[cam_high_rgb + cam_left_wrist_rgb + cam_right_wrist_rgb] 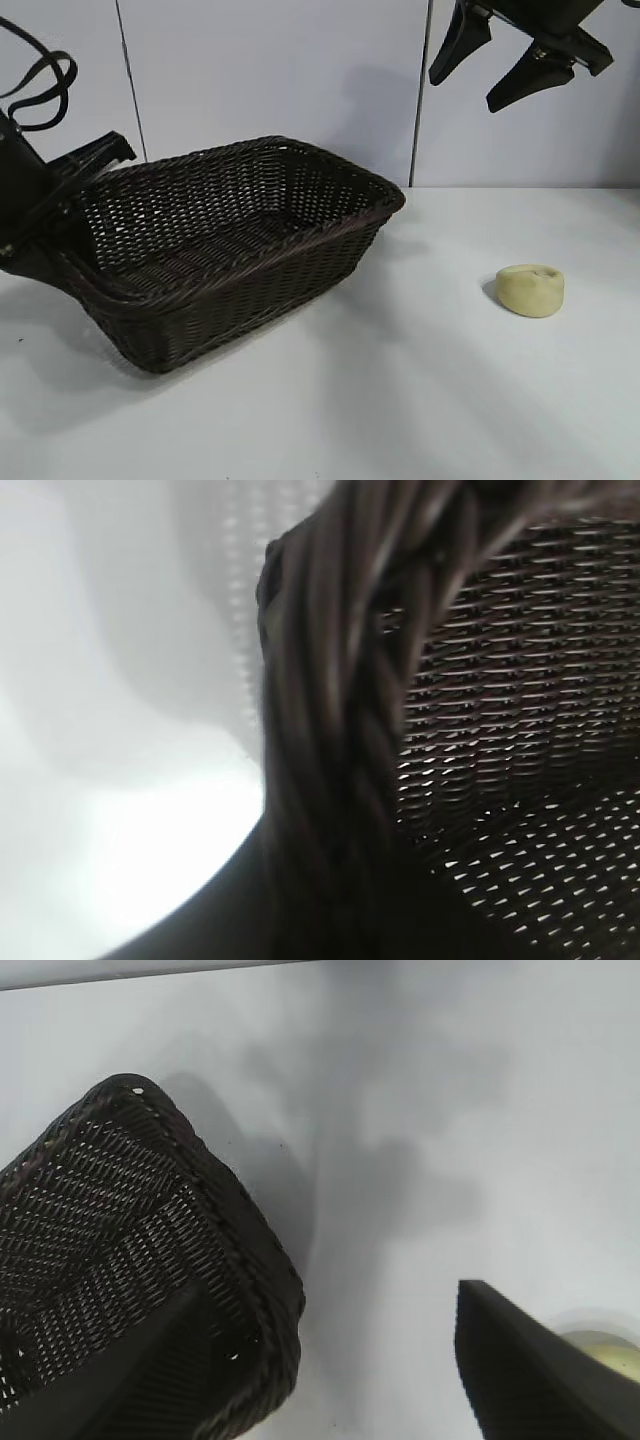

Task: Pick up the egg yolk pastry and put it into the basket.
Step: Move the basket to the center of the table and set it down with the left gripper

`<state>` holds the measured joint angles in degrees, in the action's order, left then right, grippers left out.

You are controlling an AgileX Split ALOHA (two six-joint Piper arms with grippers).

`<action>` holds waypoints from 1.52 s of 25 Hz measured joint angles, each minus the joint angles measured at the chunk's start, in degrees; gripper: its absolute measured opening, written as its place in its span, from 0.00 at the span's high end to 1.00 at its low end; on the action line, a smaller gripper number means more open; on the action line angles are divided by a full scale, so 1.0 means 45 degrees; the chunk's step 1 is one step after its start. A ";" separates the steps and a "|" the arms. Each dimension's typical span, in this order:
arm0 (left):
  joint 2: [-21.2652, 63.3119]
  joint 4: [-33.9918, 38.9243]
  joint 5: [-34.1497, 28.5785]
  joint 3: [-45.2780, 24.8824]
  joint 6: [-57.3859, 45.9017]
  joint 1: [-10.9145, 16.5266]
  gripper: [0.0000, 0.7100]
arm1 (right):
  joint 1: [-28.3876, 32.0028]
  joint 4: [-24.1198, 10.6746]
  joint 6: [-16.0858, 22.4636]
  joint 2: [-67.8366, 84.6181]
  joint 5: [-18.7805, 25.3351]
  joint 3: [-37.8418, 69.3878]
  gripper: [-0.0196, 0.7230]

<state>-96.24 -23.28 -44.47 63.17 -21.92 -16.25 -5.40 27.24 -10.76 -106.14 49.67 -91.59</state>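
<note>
Basket (240, 250): on the table's (400, 400) left half, its left end raised off the surface, tilted.
Left gripper (70, 215): at the basket's left rim, closed on it.
Egg yolk pastry (531, 290): toward the table's right edge, well apart from the basket.
Right gripper (495, 60): high above the pastry, fingers spread.

Right gripper (497, 62) hangs spread; left seemingly clamped.

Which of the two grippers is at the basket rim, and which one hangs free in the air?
The left gripper is at the basket rim, at its left end. The right gripper hangs free, high above the egg yolk pastry, fingers open.
</note>
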 joint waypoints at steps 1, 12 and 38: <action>-0.0068 0.0031 -0.0227 0.0236 0.0340 0.0000 0.86 | 0.0000 0.0000 0.0000 0.0000 0.0000 0.0000 0.31; -0.2197 0.0247 -0.3452 0.3773 0.4339 0.0000 0.86 | 0.0000 0.0000 0.0000 0.0000 0.0011 0.0000 0.31; -0.4276 -0.0744 -0.4961 0.6559 0.6250 0.1037 0.86 | 0.0000 0.0000 0.0000 0.0000 0.0011 0.0000 0.31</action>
<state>-115.48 -26.63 -66.80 92.69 6.20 -11.58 -5.40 27.24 -10.76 -106.14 49.72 -91.59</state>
